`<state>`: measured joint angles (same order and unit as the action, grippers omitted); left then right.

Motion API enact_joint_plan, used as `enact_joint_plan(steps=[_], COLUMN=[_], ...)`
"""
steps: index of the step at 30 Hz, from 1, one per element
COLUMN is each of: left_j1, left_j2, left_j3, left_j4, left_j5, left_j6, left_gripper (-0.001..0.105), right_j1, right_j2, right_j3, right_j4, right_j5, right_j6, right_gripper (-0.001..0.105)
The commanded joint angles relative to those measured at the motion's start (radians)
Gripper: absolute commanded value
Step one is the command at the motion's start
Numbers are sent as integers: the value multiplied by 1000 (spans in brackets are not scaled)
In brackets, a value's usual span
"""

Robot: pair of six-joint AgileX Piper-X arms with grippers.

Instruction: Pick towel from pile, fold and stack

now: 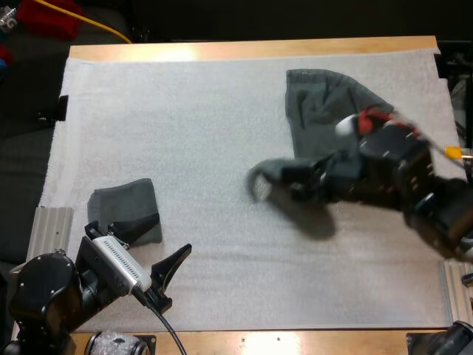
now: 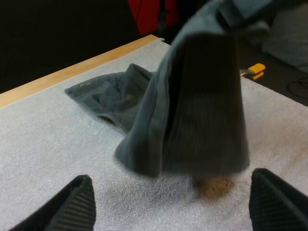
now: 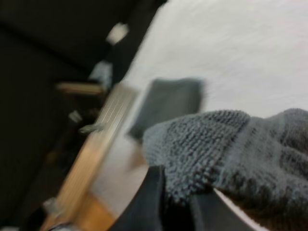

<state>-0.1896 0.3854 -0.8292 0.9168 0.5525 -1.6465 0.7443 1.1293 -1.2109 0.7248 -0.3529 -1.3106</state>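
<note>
**A:** Grip status?

**B:** My right gripper [image 1: 299, 181] is clamped on the held towel [image 2: 192, 110], with cloth pinched between both fingers near one end. The rest hangs down above the mat [image 1: 185, 133], mid-table, in front of my left gripper [image 1: 177, 277]. The left one's fingers stand wide apart with nothing in them, high over the near-left part of the mat.

**A:** How will it handle?

**B:** My read is light and limp, with no stiffness, so it drapes and swings. The looped pile gives good friction, so a slip is unlikely, and nothing about it is fragile. A single pinch leaves it bunched. For a clean fold I'd hold two corners of one edge, one per gripper, so it hangs flat. The free lower end is the obvious place for my left to take it.

**A:** Counts?

**B:** Three towels:
- the held towel
- one crumpled towel [image 1: 325, 111], lying at the far right of the mat
- one folded towel [image 1: 126, 211] at the near left, well below my left gripper

The held one overlaps the crumpled one in the high view. From the left wrist view it looks clear of it, but I'm not certain.
</note>
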Motion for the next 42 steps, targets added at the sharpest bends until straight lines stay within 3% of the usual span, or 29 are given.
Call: enact_joint_plan(steps=[1, 7, 10, 12, 17, 25, 32, 37, 40, 42], left_j1=[-5, -5, -5, -5, -5, -5, -5, -5, -5, -5], left_j2=[1, 1, 1, 1, 1, 1, 1, 1, 1, 1], left_j3=[-7, -7, -7, -7, -7, -7, -7, -7, -7, -7], left_j4=[-1, -1, -1, -1, -1, -1, -1, -1, -1, -1], left_j5=[-3, -3, -3, -3, -3, -3, -3, -3, -3, -3], left_j6=[-9, -9, -9, -9, -9, -9, -9, -9, -9, -9], left_gripper=[65, 65, 65, 65, 65, 65, 65, 65, 65, 65], right_j1=[30, 158, 153, 132, 69, -77, -186, -247, -270, -278], right_j2=[-12, -12, -6, 12, 97, 246, 267, 267, 267, 267], right_j3=[-10, -10, -8, 0, 64, 109, 109, 109, 109, 109], right_j4=[-36, -149, -120, -71, -28, -33, -11, 18, 26, 39], right_j5=[-1, 9, 94, 162, 169, 192, 363, 399, 421, 435], right_j6=[18, 82, 65, 13, -64, -103, -163, -216, -221, -230], right_gripper=[1, 1, 1, 1, 1, 1, 1, 2, 15, 34])
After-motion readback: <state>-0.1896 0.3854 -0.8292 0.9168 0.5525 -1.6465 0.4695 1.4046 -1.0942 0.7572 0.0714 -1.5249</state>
